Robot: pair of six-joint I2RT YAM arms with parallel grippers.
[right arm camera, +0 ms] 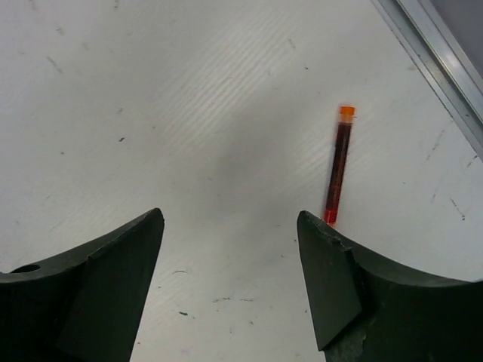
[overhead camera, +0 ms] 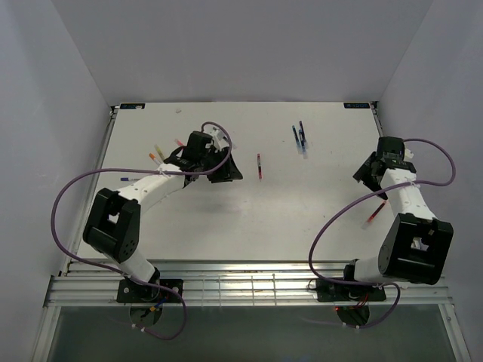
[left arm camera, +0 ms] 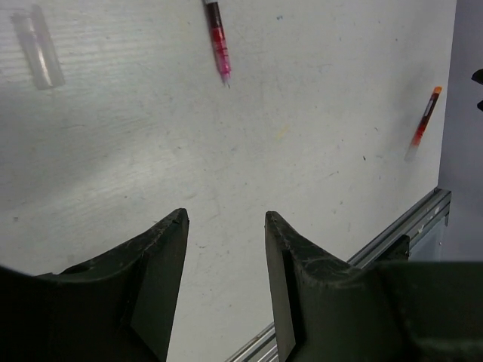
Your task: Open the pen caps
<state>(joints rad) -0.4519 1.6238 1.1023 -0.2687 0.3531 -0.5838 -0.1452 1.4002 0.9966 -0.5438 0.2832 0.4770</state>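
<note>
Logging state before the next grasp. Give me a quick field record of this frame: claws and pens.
left claw: open, empty, over bare table
right claw: open, empty
orange-tipped red pen: flat on the table, just past one right claw fingertip, not gripped
centre red pen: lying alone mid-table, between the arms
blue pens: three, close together, far side
yellow pen: far left, beside the left arm
caps on or off: too small to tell
</note>
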